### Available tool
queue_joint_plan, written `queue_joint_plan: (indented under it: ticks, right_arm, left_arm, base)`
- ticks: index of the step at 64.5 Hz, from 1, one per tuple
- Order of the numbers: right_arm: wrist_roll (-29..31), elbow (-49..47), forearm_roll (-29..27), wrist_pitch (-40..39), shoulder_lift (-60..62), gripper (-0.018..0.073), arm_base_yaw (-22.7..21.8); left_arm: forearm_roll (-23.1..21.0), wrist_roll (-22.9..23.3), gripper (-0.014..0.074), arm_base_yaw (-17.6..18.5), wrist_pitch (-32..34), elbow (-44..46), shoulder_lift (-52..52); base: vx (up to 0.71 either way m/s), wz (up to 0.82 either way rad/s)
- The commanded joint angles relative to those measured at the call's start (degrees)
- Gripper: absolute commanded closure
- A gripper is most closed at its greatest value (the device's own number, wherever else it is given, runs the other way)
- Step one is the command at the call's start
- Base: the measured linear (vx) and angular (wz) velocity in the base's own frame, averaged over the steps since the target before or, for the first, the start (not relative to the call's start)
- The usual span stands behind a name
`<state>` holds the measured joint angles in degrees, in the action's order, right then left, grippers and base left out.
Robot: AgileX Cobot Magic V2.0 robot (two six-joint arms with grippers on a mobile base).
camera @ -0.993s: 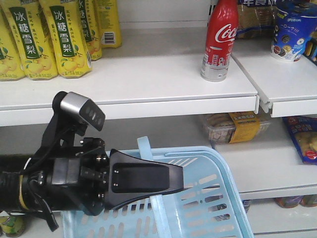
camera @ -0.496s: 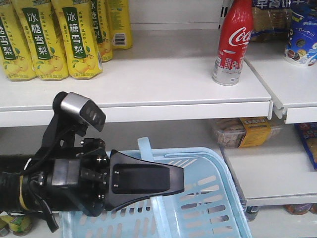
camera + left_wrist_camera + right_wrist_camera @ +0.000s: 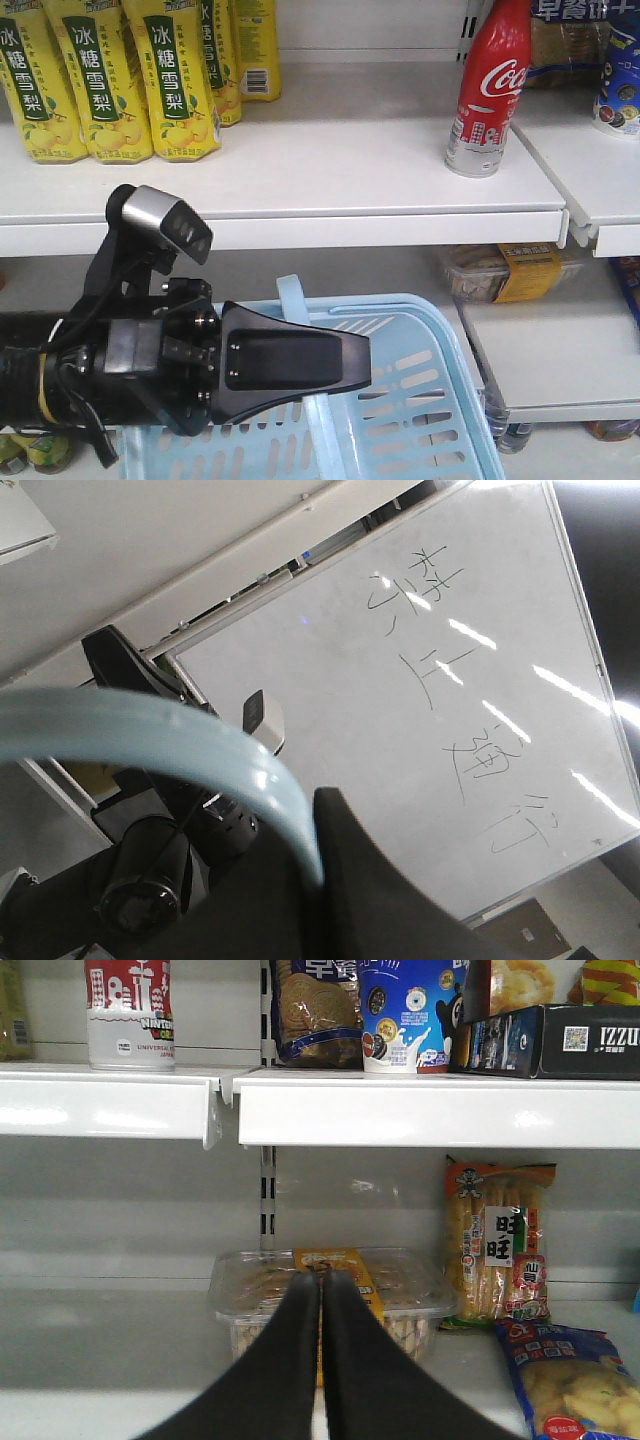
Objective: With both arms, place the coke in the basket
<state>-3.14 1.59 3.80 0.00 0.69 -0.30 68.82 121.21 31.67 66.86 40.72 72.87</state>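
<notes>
One coke (image 3: 490, 85) stands on the shelf (image 3: 300, 170); our left hand (image 3: 350, 360) grips the basket (image 3: 400, 305), right hand (image 3: 322, 1285) clenched empty.

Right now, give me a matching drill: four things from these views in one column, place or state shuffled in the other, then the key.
Things:
1. coke bottle
2. basket
3. yellow drink bottles
4. right fingers

Place or state:
A. upper shelf, left end
B. pressed together, nothing between them
C. upper shelf, right end, upright
D. in front of and below the upper shelf, handle running under the left gripper

Pairs: 1-C, 2-D, 3-A, 4-B
</notes>
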Motion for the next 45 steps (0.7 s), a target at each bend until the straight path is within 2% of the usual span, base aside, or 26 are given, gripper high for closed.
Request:
queue_joint_plan:
  ticks: [1,18,25,29,39,43,45]
  right_arm:
    - [0.12,0.86,0.51,-4.07,0.85,0.0564,-0.17]
    - [0.12,0.86,0.51,-4.07,0.85,0.0564,-0.17]
    - [-0.70,0.78,-0.75,-6.69,0.85,0.0564,-0.12]
    - [-4.68,0.78,-4.69,-9.42,0.85,0.0564,-0.06]
    - [-22.09,0.78,-19.66,-17.23,0.85,0.0564,-0.06]
    - [-27.34,0.33,-21.24,-18.34,0.85,0.0564,-0.06]
    - [-29.28,-0.30,-19.82,-17.94,0.85,0.0561,-0.06]
  left_arm:
    - [-4.56,0.06,0.0603,0.02,12.08,1.19,-1.70]
    - [-4.56,0.06,0.0603,0.02,12.08,1.19,-1.70]
    - [-4.56,0.06,0.0603,0.02,12.08,1.19,-1.70]
    - [-4.51,0.06,0.0603,0.02,12.08,1.19,-1.70]
    - [-4.51,0.06,0.0603,0.02,12.08,1.19,-1.70]
    - [-4.51,0.06,0.0603,0.02,12.08,1.19,-1.70]
    - [-4.51,0.06,0.0603,0.02,12.08,1.19,-1.70]
  base:
    - [0.00,0.00]
    - [0.00,0.00]
    - [0.00,0.00]
    - [0.00,0.00]
    - [0.00,0.00]
    - [0.00,0.00]
    - [0.00,0.00]
